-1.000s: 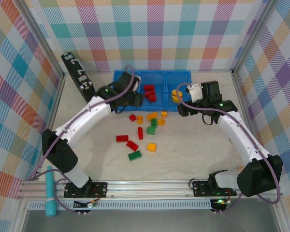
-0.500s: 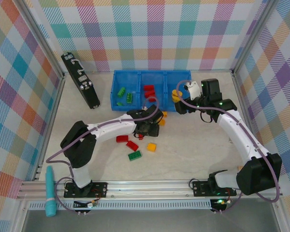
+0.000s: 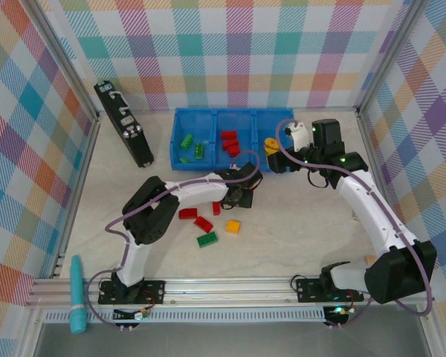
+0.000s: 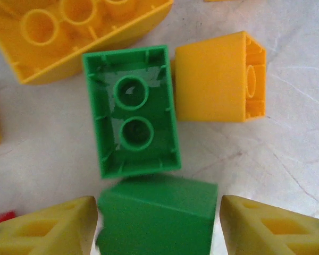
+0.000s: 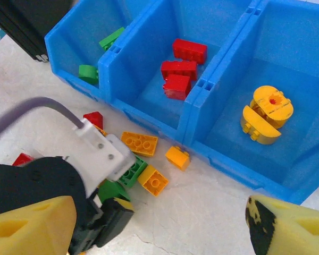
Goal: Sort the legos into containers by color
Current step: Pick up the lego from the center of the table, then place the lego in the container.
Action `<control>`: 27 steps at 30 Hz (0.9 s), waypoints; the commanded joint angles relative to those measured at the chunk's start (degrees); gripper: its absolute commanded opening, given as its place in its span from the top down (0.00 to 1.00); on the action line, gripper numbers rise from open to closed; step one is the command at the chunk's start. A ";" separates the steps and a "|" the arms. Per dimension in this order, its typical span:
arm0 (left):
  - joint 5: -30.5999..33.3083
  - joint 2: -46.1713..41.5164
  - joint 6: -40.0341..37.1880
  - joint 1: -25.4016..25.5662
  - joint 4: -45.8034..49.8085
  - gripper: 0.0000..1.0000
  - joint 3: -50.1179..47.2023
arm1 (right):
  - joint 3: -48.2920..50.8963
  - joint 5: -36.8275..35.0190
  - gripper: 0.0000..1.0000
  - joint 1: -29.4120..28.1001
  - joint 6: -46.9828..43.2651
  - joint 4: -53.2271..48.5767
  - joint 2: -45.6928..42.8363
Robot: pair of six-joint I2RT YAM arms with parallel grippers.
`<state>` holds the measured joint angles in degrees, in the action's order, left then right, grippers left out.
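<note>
**Legos point(image 5: 140, 143) lie part in the tray, part loose on the table under two arms**

The pale table point(image 3: 305, 223), walled in pastel plaid, carries two white-and-black arms bolted at its near edge. The left arm point(image 3: 193, 192) bends across to the loose pile in front of the tray. The right arm point(image 3: 368, 208) stretches to the tray's right end. The blue tray point(image 3: 197, 112) sits at the far side, its three containers in a row. A long black bar point(image 3: 124, 123) with white marks lies aslant just left of it.

The left gripper point(image 4: 159, 226) points down at the pile. Its jaws are spread either side of a green brick point(image 4: 157, 210), with a thin sliver of gap on each flank, so nothing is pinched. That brick butts against an upturned green brick point(image 4: 133, 125). Beside the upturned one lies an orange brick point(image 4: 218, 77) on its side, with an upturned yellow rounded piece point(image 4: 80, 32) beyond. The right gripper point(image 5: 159, 218) hangs by the front of the right container, jaws wide apart and empty.

The left container holds green pieces point(image 5: 111, 38). The middle one holds three red bricks point(image 5: 190, 50), and the right one yellow half-round pieces point(image 5: 266, 114). Just in front of the tray, orange, green and red bricks lie scattered. Nearer the arms lie a red pair point(image 3: 187, 213), a flat green brick point(image 3: 207, 239) and a small orange block point(image 3: 233, 226).
</note>
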<state>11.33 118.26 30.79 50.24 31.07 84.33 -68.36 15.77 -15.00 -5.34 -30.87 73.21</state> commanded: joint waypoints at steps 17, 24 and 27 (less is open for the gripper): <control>1.83 -8.49 -6.75 -4.80 7.44 0.57 2.65 | -1.48 -0.27 0.17 0.24 0.33 0.22 1.51; 4.94 -16.70 -14.92 -15.43 11.19 0.57 10.71 | -1.72 -0.74 0.17 0.25 0.25 -0.76 2.96; 6.40 -15.56 -18.49 -19.47 9.24 0.57 13.39 | -1.95 -1.36 0.17 0.27 1.13 -0.47 3.30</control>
<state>15.35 102.00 17.54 32.88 38.72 96.51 -68.49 14.85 -15.00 -4.91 -31.07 75.96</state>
